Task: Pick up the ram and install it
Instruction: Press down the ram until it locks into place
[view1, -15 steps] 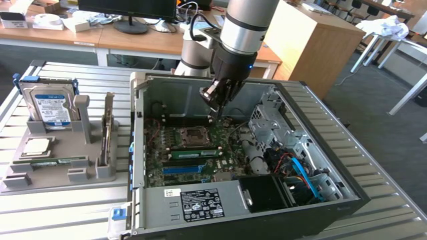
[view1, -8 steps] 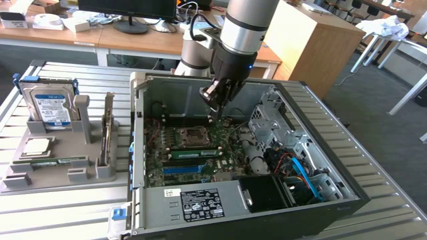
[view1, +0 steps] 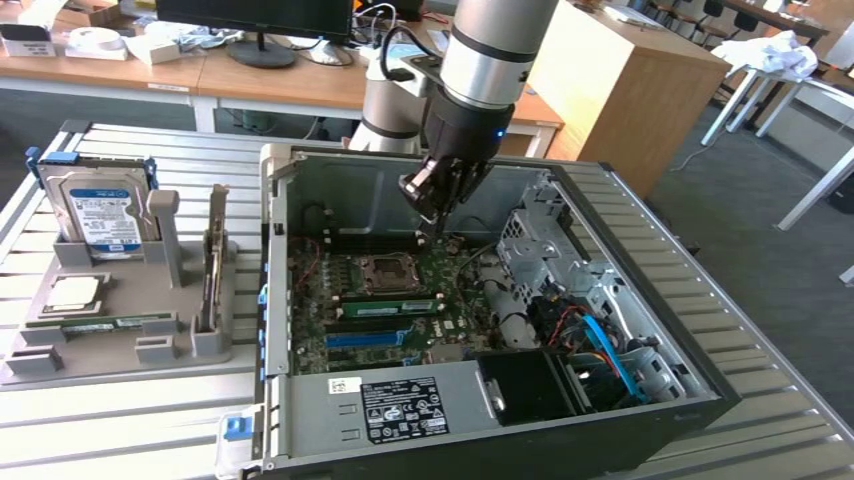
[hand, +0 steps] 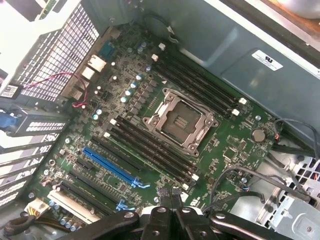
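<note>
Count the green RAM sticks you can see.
2: one ram flat on the grey tray, another ram standing in the motherboard inside the case. Others may be hidden.

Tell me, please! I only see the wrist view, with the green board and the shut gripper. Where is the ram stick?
Observer: A long green stick lies flat in the grey holder, outside the computer case, on the exterior view's left.
Operator: What else is in that holder?
Observer: A blue-labelled hard drive stands upright at its back.
Operator: And where is the arm?
Observer: The gripper hangs inside the open case above the motherboard, well apart from the holder.
</note>
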